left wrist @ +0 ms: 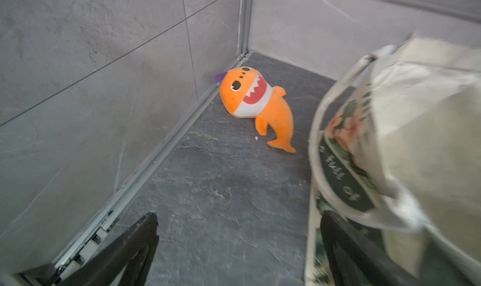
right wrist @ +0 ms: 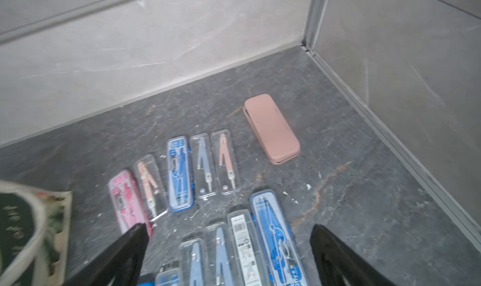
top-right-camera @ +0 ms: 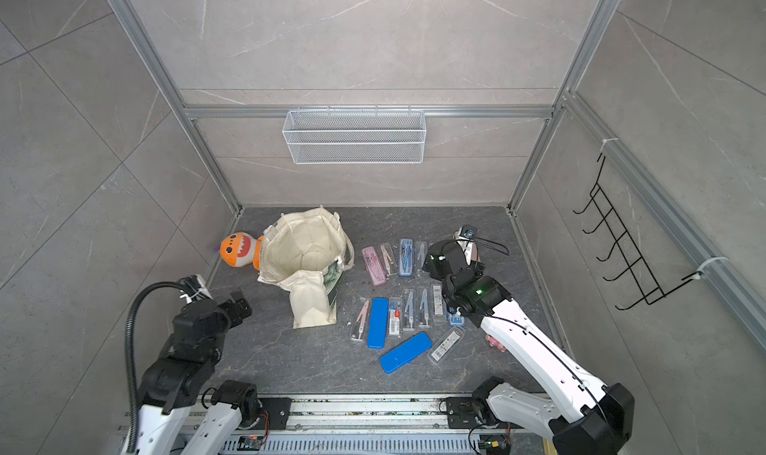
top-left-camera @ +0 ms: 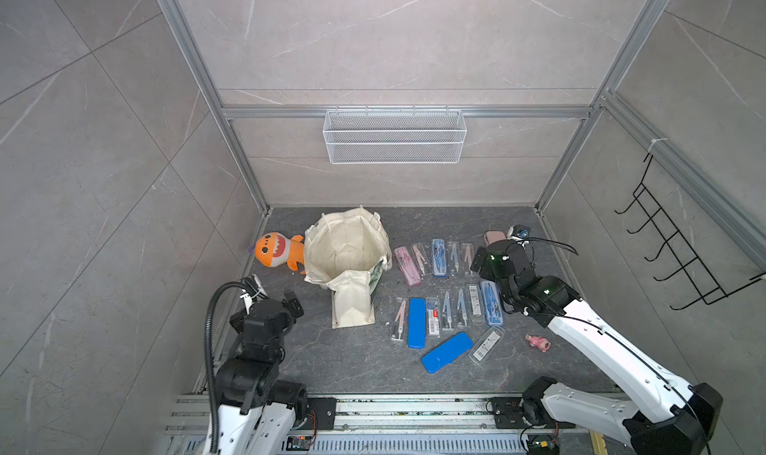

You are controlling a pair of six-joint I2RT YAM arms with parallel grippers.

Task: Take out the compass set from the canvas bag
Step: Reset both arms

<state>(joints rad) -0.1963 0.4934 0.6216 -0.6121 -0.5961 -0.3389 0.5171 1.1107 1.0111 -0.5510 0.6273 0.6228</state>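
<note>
**Near edge.** The left gripper [left wrist: 239, 217] hung well above the table beside the canvas bag [top-left-camera: 352, 312], fingers spread and empty. Both fingers stood well clear of the printed panel, which reads as a hand that had let go of the cloth.

**Near row.** On the robot's right of the bag lay two closed blue cases [top-left-camera: 416, 322] and a clear barcoded box [top-left-camera: 486, 344]. With them lay a near row of compass sets [top-left-camera: 452, 312], side by side and roughly parallel, probably so that each stayed separately graspable. A small pink toy [top-left-camera: 539, 343] lay apart from them, near the right arm.

**Middle.** The right gripper [right wrist: 228, 227] hovered over the end of that row, jaws wide, with nothing between them. It had evidently released, and no set was carried. The bag slumped with its mouth gaping upward, its lower part folded toward the near side. In both top views its interior looked bare, though the folds could hide something.

**Farther back.** A far row of compass sets [top-left-camera: 435, 258] lay just beside the bag's rim. A tan closed case [right wrist: 272, 128] lay past that row's end. An orange plush shark [top-left-camera: 275, 250] lay a little clear of the bag's left wall, close to the side rail.

**Rear wall.** A white wire basket [top-left-camera: 393, 136] hung unused.

**Judgement.** With the sets outside and both grippers free, the removal seemed essentially finished.
</note>
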